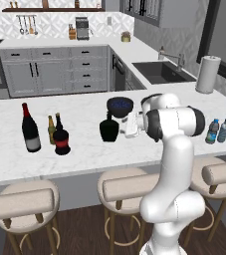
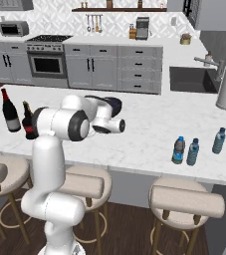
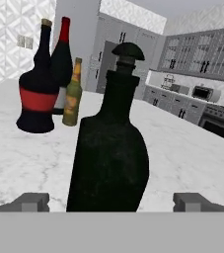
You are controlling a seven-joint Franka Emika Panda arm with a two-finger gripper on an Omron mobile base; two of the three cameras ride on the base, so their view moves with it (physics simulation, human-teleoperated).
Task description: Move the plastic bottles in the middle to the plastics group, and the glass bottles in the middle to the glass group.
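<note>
Two finger tips of the pincer (image 3: 111, 201) stand spread to their widest on either side of the all-black squat bottle (image 3: 111, 148), holding nothing; whether either tip touches the glass cannot be told.

Taking that black bottle as landmark: it stands on the white marble worktop (image 1: 84, 154), just in front of a dark blue bowl (image 1: 120, 105). Well beyond it, toward the far end of the worktop, stands the red-labelled squat bottle (image 1: 61, 139), close beside the small amber bottle (image 1: 51, 129) and the tall wine bottle (image 1: 30, 128). Well apart on the opposite side, near the paper towel roll (image 1: 207, 73), stand three small blue-capped water bottles (image 2: 192, 151).

Progress, as judged: the red-labelled bottle already sits with the glass group, and no water bottle stands near the landmark, so the plastic appears sorted. The black bottle is left; it is not yet grasped or lifted.

Obscured: from the right base view the arm's own body covers the pincer. The hand view cuts off the black bottle's base, so its footing cannot be checked there.
</note>
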